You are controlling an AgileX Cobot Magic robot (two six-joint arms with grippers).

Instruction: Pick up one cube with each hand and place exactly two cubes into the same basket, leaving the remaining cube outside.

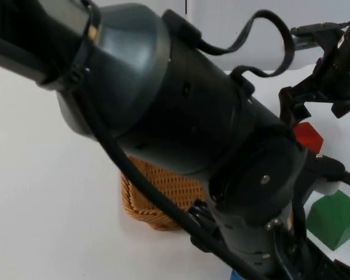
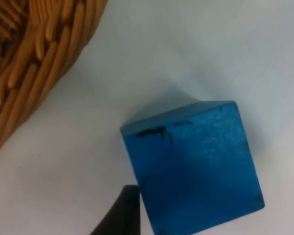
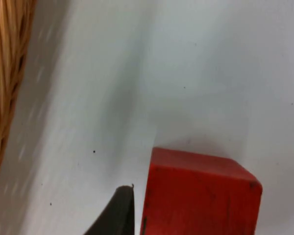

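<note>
Left end effector [image 2: 137, 215] sits low over the white worktop [image 1: 41, 192], one black fingertip [image 2: 121, 213] just beside the blue cube [image 2: 193, 169] at its 8 o'clock corner; whether that fingertip touches the cube cannot be told, but the end effector stands wide open. The blue cube rests flat on the worktop, near the woven basket [image 2: 34, 63], which lies toward 10 o'clock from it. In the top view the left arm's bulky dark body crosses most of the scene above the basket [image 1: 163, 198], and a sliver of the blue cube [image 1: 236, 275] peeks out at 6 o'clock. The worktop ends at a pale grey wall [image 1: 233, 23] at 12 o'clock.

Right end effector [image 1: 300, 114] hangs at 3 o'clock of the top view, right above the red cube [image 1: 309, 137]. One fingertip [image 3: 118, 210] stands close alongside the red cube [image 3: 201, 196]; the end effector is wide open too. A green cube [image 1: 333, 219] sits on the worktop at 5 o'clock of the red one, apart from it.
</note>
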